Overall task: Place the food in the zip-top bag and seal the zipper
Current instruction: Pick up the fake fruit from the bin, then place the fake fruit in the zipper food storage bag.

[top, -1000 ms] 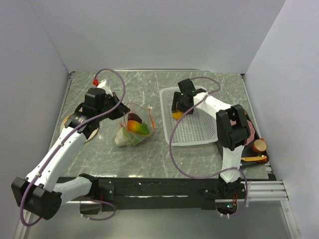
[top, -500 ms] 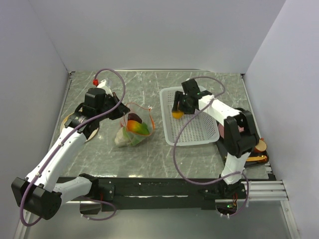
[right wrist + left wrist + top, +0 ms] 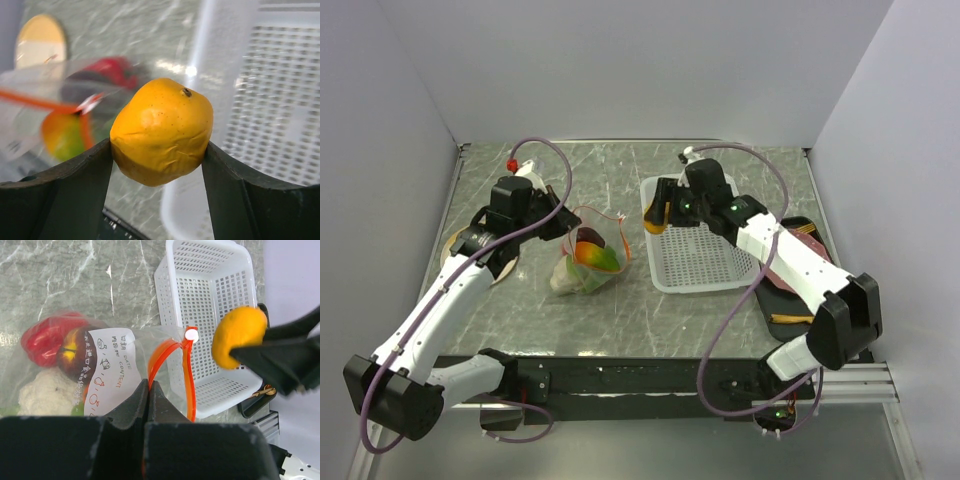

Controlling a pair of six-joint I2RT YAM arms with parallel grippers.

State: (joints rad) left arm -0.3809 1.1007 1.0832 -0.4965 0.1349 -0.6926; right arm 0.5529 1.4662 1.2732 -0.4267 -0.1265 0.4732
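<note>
**Plastic orange (image 3: pixel 160 132) in right gripper (image 3: pixel 159 152) beside basket (image 3: pixel 705 272); left gripper (image 3: pixel 148 390) pinching zip-top bag (image 3: pixel 582 272)**

Right gripper: jaws set wide and clamped on the orange, one finger against each side of the fruit. The orange is held off the table (image 3: pixel 620 320) at the basket's left wall, on the side facing the zip-top bag. It is not touching the bag.

Left gripper: jaws fully closed, nipping the bag's zipper strip at the mouth.

Zipper: the orange-red strip stands up in an open loop, unsealed, with a small white tab (image 3: pixel 190 333) at its upper end.

Zip-top bag: rests on the table left of the basket, apart from it. Seen through the film are a red pepper (image 3: pixel 42 337), a white cauliflower (image 3: pixel 42 392), a dark ball (image 3: pixel 75 354) and a green-orange mango (image 3: pixel 596 256)
</note>
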